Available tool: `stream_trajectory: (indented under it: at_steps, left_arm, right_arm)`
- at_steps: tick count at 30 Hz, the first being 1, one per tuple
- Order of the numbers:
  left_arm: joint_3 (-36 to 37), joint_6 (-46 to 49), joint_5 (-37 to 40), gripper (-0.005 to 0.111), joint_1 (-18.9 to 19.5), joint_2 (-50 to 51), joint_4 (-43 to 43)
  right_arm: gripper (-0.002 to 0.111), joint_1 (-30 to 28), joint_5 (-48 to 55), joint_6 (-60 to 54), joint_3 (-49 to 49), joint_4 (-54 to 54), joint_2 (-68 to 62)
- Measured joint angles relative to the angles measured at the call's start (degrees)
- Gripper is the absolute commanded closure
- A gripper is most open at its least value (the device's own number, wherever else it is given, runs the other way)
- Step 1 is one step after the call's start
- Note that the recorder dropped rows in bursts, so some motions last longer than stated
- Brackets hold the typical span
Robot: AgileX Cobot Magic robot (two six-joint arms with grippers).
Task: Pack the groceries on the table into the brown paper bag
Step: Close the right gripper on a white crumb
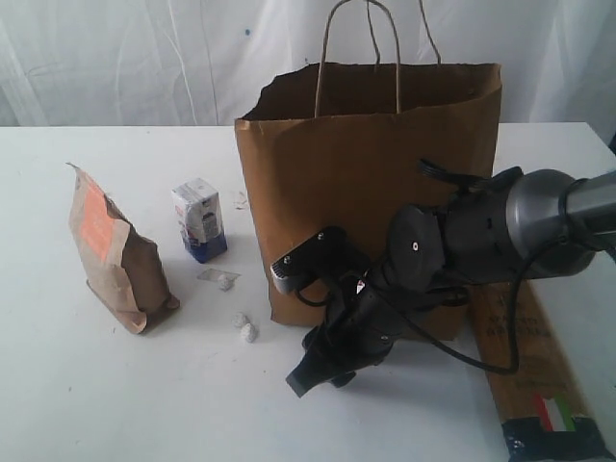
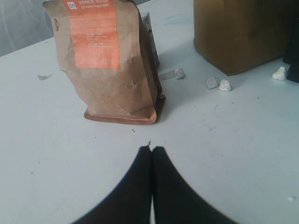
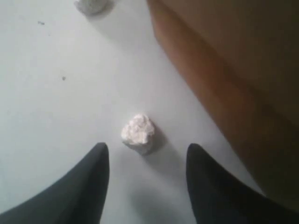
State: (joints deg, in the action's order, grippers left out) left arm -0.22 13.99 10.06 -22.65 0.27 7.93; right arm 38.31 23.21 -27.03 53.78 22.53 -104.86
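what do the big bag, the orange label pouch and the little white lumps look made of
Big bag: matte brown kraft paper, by its creases and ragged top edge. Pouch: similar matte brown paper, crinkled, with an orange label; any lining is hidden. White lumps: rough and chalky, perhaps crumpled paper or stone; too blurred to tell.

Exterior camera looks down over table [image 1: 87,385]; low wrist cameras share bag [image 1: 366,164].

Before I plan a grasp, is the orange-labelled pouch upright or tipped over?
Upright: the pouch stands on its base on the table, top up.
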Motion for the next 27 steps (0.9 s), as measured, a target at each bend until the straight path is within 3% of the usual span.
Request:
stream_trajectory:
  at_steps: [14,24,27]
  left_arm:
    - [0.0,0.0,0.0,0.107,0.0,0.0,0.0]
    - [0.0,0.0,0.0,0.107,0.0,0.0,0.0]
    - [0.0,0.0,0.0,0.107,0.0,0.0,0.0]
  right_arm:
    - [0.061,2.8,-4.0,0.0,0.5,1.1,-2.2]
    - [0.095,2.8,-3.8,0.0,1.6,1.1,-3.3]
    - [0.099,2.8,-2.9,0.0,1.8,1.1,-3.3]
